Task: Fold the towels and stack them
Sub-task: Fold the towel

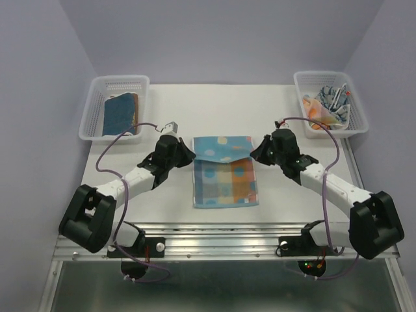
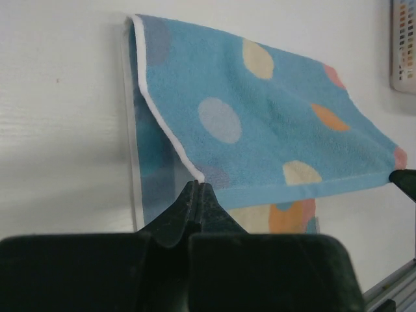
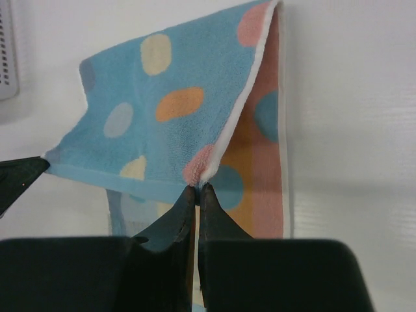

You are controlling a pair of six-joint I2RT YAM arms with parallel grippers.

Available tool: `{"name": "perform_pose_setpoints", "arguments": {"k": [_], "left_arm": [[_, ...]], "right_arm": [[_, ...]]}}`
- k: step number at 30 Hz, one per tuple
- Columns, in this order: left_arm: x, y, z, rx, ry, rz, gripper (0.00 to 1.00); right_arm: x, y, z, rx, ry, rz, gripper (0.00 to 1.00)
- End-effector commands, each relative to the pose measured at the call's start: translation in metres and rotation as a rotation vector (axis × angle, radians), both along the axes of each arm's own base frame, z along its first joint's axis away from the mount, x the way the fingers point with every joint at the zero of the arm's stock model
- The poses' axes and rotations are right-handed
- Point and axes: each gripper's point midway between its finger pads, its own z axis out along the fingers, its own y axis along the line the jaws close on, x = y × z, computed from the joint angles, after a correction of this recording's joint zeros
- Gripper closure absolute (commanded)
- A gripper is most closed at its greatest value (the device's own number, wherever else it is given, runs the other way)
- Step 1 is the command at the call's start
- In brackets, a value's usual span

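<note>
Mid-bench, the left hand (image 2: 198, 186) and right hand (image 3: 197, 188) are each pinching one corner of the polka-dot towel (image 1: 224, 185), holding its lifted flap over the far half. The likely risk from here is a skewed fold: one arm pulling ahead of the other, or a corner slipping free, would be laying the edges crooked.

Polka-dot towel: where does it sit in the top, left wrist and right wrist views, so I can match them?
Top external: polka-dot towel near the picture's centre.
Left wrist: the towel fills upper middle and right, corner pinched in the left gripper.
Right wrist: the towel sits upper left and middle, corner pinched in the right gripper.
Shared landmark: its folded-over blue flap, held at both corners.
</note>
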Motion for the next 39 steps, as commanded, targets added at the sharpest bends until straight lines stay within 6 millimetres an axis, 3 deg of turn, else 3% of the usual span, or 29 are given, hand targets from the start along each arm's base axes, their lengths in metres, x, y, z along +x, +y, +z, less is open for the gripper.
{"name": "perform_pose_setpoints", "arguments": {"k": [1, 2, 3, 8, 9, 19, 27, 32, 34, 39], "left_arm": [[-0.012, 0.008, 0.014, -0.030, -0.059, 0.078, 1.00], [-0.019, 0.007, 0.020, -0.042, -0.073, 0.079, 1.00], [-0.029, 0.010, 0.009, -0.034, -0.047, 0.081, 1.00], [-0.060, 0.003, 0.008, -0.090, -0.038, 0.039, 1.00], [-0.067, 0.004, 0.001, -0.086, -0.019, 0.038, 1.00], [-0.096, -0.001, 0.002, -0.144, 0.011, -0.003, 1.00], [-0.117, 0.001, -0.022, -0.120, 0.090, -0.025, 1.00], [-0.130, 0.008, -0.041, -0.086, 0.153, -0.020, 1.00], [-0.134, 0.012, -0.049, -0.069, 0.174, -0.018, 1.00], [-0.147, 0.010, -0.062, -0.059, 0.229, -0.055, 1.00]], "right_arm": [[-0.029, -0.001, -0.002, 0.049, 0.013, -0.001, 0.99], [-0.035, -0.002, 0.002, 0.060, 0.005, 0.003, 0.99], [-0.046, -0.003, -0.009, 0.062, 0.032, 0.009, 0.99], [-0.081, -0.005, -0.028, 0.091, 0.094, 0.031, 0.99], [-0.085, -0.004, -0.024, 0.111, 0.083, 0.042, 0.99], [-0.124, -0.008, -0.019, 0.169, 0.099, 0.083, 0.99], [-0.150, -0.016, -0.044, 0.179, 0.179, 0.071, 0.99], [-0.174, -0.007, -0.076, 0.230, 0.279, 0.127, 0.99], [-0.180, -0.013, -0.092, 0.214, 0.319, 0.103, 0.99], [-0.190, -0.011, -0.109, 0.219, 0.366, 0.123, 0.97]]}}
